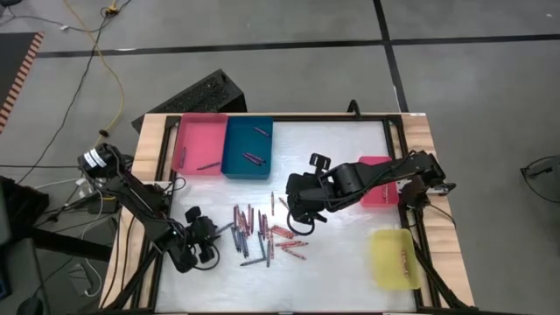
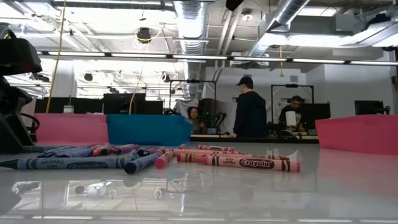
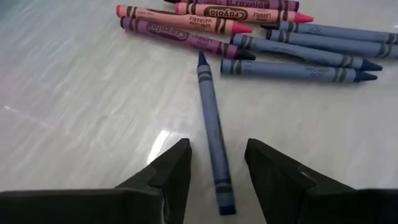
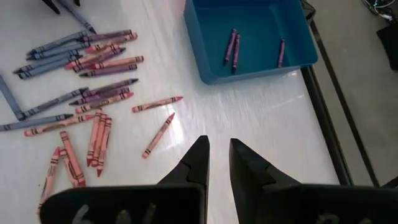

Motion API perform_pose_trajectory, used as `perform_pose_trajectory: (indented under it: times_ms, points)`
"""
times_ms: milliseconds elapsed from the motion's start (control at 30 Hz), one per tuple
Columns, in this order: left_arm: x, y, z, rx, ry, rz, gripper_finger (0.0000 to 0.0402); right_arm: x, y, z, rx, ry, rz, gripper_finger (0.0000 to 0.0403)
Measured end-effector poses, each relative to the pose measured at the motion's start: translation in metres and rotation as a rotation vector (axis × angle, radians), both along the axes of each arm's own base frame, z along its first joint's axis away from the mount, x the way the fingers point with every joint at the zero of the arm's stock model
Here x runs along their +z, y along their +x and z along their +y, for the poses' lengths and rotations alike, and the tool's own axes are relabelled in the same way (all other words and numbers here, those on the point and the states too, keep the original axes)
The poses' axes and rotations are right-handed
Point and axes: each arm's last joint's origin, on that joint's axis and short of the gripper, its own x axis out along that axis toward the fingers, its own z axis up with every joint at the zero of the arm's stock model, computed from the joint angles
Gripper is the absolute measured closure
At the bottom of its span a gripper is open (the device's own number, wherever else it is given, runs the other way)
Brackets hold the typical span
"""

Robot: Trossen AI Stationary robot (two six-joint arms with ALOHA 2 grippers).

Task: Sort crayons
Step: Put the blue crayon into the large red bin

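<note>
Crayons (image 1: pixel 262 232) lie scattered in a loose pile at the lower centre of the high view on the white table (image 1: pixel 341 271), with a few more inside the blue tray (image 1: pixel 248 147) at upper centre beside the pink tray (image 1: pixel 199 143). Low on the left, the left gripper (image 1: pixel 213 234) sits with fingers spread either side of a grey-blue crayon (image 3: pixel 213 130), not touching it. Right of the pile, the right gripper (image 1: pixel 296 219) hangs above the table, fingers slightly apart and empty.
</note>
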Motion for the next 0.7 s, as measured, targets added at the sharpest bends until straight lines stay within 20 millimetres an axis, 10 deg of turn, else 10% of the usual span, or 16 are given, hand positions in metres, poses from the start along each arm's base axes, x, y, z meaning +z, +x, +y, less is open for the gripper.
perform_pose_trajectory:
  times_ms: [400, 700]
  points:
    - [-0.003, -0.003, 0.003, 0.034, -0.008, 0.023, 0.0385, 0.005, 0.009, 0.004, 0.002, 0.034, -0.111, 0.0346]
    - [0.000, -0.002, -0.003, 0.086, 0.001, -0.149, 0.0390, 0.003, 0.025, 0.031, 0.054, -0.093, -0.295, 0.0346]
